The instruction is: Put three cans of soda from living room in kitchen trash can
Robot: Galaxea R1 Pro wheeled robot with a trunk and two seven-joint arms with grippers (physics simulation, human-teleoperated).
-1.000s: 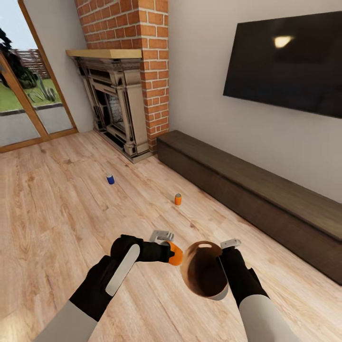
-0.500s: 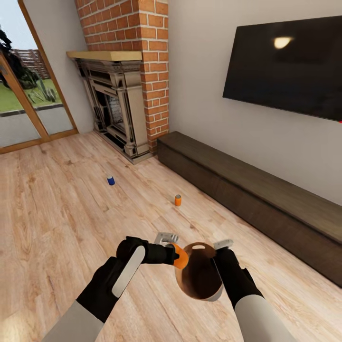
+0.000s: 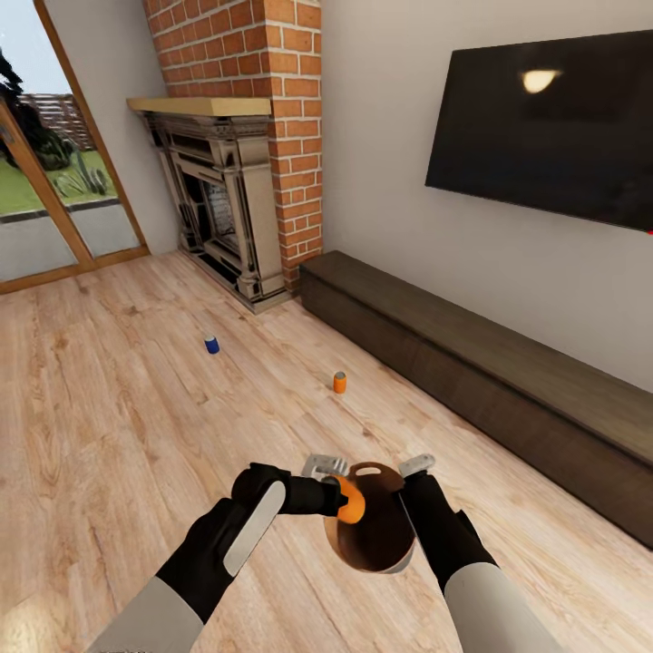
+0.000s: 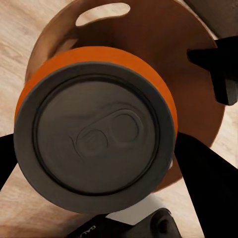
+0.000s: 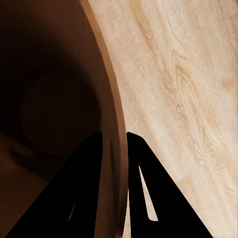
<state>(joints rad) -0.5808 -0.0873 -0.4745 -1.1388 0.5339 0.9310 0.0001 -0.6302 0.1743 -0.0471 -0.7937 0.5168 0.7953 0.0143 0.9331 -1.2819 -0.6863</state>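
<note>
My left gripper [image 3: 340,497] is shut on an orange can of soda [image 3: 349,501], held at the rim of the tash can [image 3: 376,542]. Seen from the left wrist, the can's dark grey top [image 4: 96,136] faces the camera with the brown bin mouth [image 4: 168,44] behind it. My right gripper [image 3: 410,481] is shut on the bin's rim, its fingers [image 5: 91,163] straddling the wall [image 5: 113,148]. A second orange can [image 3: 340,382] and a dark blue can [image 3: 211,345] stand upright on the wooden floor further ahead.
A long low dark bench [image 3: 508,381] runs along the right wall under the TV [image 3: 544,127]. The brick fireplace [image 3: 236,199] stands ahead, with glass doors [image 3: 54,199] to its left. Open wooden floor [image 3: 109,426] lies around the cans.
The left gripper has carried the orange can rightward up to the bin's mouth, and the right gripper has brought the bin leftward to meet it. The floor cans stay put.
</note>
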